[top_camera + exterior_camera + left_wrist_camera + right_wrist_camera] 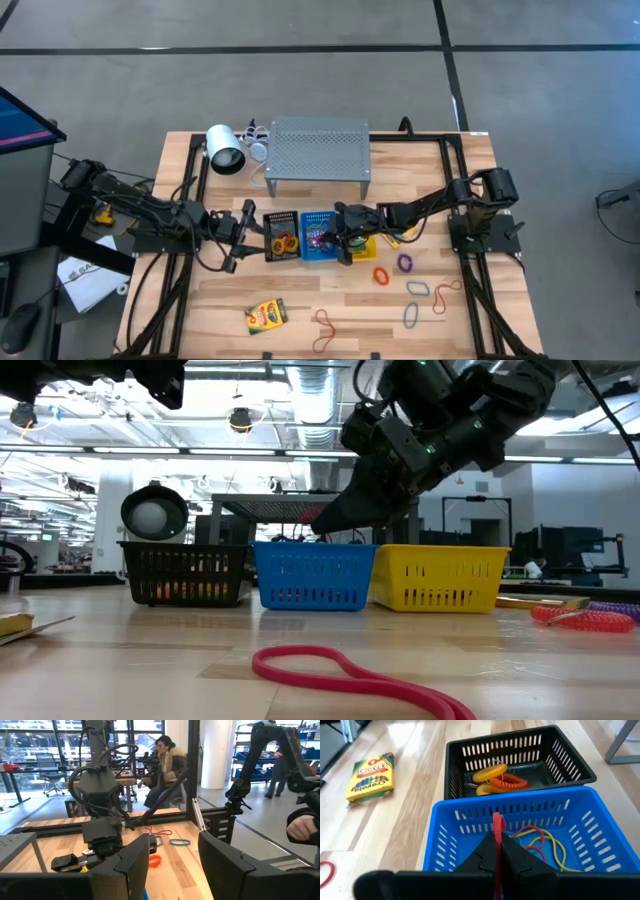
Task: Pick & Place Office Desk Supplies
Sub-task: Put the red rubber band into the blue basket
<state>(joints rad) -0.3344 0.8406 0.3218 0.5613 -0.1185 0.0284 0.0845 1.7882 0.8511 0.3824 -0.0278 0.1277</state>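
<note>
The right gripper (496, 851), fingers pressed on a red rubber band (497, 827), hangs over the blue basket (445, 825) mid-desk: placing step. Next move: release so the band drops inside. Left gripper (172, 857) stands spread beside the black basket (281, 236). A crayon box (266, 315) lies near the desk's front edge.

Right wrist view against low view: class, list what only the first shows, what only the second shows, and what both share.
Only the right wrist view clearly shows the crayon box on the table, the orange and yellow coiled bands inside the black basket, and the right hand shut on a red rubber band. Only the low view shows the yellow basket. Both show the black basket, the blue basket and a red loop on the table.
</note>
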